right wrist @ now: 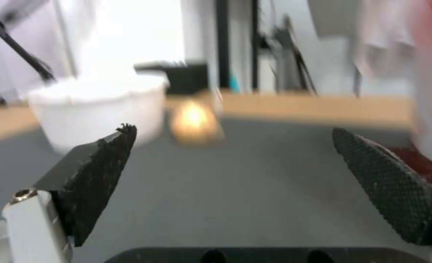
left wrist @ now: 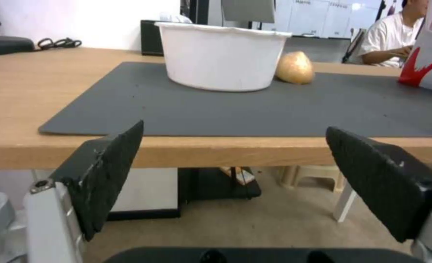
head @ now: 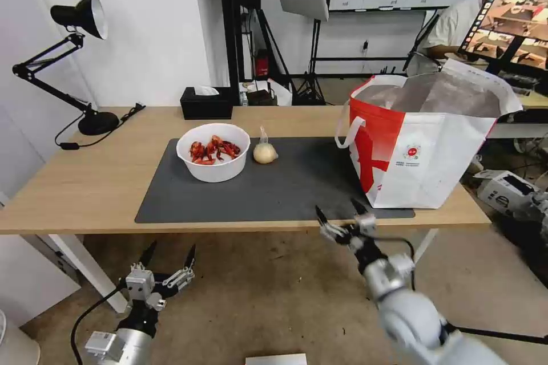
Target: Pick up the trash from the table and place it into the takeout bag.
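While right gripper (head: 340,212) hovers spread wide, empty, at table (head: 85,182) near edge, we aim for small bag (head: 265,151) beside bowl (head: 213,151), pinch knot, avoid takeout bag (head: 434,154). Left gripper (head: 170,254) parked low, open.

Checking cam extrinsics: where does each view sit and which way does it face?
Head view: high on the robot, facing forward and down at the table and takeout bag; left gripper and right gripper show low, both open.
Left wrist view: just above table height, facing level across the mat to the bowl; its own fingers show.
Right wrist view: above the mat's near edge, facing the bowl; its own fingers show.
Shared: bowl, small bag with beige lump, black tissue box.
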You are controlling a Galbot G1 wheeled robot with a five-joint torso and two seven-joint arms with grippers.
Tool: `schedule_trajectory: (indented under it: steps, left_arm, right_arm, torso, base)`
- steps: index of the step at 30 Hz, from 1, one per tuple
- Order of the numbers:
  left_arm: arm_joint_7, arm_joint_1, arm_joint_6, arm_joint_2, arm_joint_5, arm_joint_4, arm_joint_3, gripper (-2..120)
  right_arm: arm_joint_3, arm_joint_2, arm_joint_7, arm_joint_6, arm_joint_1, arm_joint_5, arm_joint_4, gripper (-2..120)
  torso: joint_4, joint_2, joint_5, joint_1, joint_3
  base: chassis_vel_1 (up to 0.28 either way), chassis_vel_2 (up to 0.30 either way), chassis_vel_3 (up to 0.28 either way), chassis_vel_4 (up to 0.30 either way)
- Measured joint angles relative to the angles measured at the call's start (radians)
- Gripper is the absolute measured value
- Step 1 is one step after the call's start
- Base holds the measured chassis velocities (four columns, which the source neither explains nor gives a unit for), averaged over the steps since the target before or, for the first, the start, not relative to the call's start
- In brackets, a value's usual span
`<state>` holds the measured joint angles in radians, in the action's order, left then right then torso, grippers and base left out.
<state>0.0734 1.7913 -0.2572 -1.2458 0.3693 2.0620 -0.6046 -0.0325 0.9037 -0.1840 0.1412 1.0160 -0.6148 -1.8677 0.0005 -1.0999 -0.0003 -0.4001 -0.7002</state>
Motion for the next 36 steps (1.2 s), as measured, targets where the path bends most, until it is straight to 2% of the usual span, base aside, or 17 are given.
schedule_trajectory:
  steps: [5, 10, 12, 14, 21, 23, 36]
  left_arm:
    - [0.000, -0.004, 0.002, 0.003, 0.004, 0.000, -0.001, 100]
    - [-0.001, -0.002, 0.002, 0.003, 0.004, 0.000, -0.005, 100]
    - [-0.001, -0.002, 0.002, 0.002, 0.005, -0.001, -0.007, 100]
    - [-0.001, -0.001, 0.002, 0.002, 0.008, -0.001, -0.010, 100]
    - [-0.001, 0.001, 0.002, 0.001, 0.010, 0.001, -0.014, 100]
    - [-0.001, 0.001, 0.002, 0.000, 0.010, 0.002, -0.016, 100]
    - [0.000, 0.003, 0.001, -0.003, 0.010, 0.004, -0.014, 100]
  right_arm:
    - [-0.138, 0.028, 0.020, -0.010, -0.256, -0.075, 0.122, 100]
    - [-0.207, 0.061, 0.023, -0.024, -0.395, -0.101, 0.211, 100]
    - [-0.247, 0.088, 0.031, -0.036, -0.468, -0.115, 0.268, 100]
    - [-0.307, 0.152, 0.052, -0.060, -0.574, -0.124, 0.379, 100]
    - [-0.346, 0.237, 0.068, -0.125, -0.665, -0.139, 0.523, 100]
    - [-0.359, 0.282, 0.091, -0.163, -0.704, -0.144, 0.612, 100]
    - [-0.385, 0.390, 0.225, -0.265, -0.804, -0.135, 0.836, 100]
  torso:
    - [-0.0005, 0.000, 0.0001, 0.000, 0.000]
    - [-0.0004, 0.000, -0.0003, 0.000, 0.000]
    - [-0.0004, 0.000, 0.0002, 0.000, 0.000]
    - [-0.0005, 0.000, 0.0000, 0.000, 0.000]
    - [-0.0004, 0.000, 0.0001, 0.000, 0.000]
    - [-0.0005, 0.000, 0.0000, 0.000, 0.000]
    - [-0.0005, 0.000, 0.0002, 0.000, 0.000]
  base:
    - [0.000, 0.000, 0.000, 0.000]
    - [0.000, 0.000, 0.000, 0.000]
    - [0.000, 0.000, 0.000, 0.000]
    - [0.000, 0.000, 0.000, 0.000]
    - [0.000, 0.000, 0.000, 0.000]
    - [0.000, 0.000, 0.000, 0.000]
    - [0.000, 0.000, 0.000, 0.000]
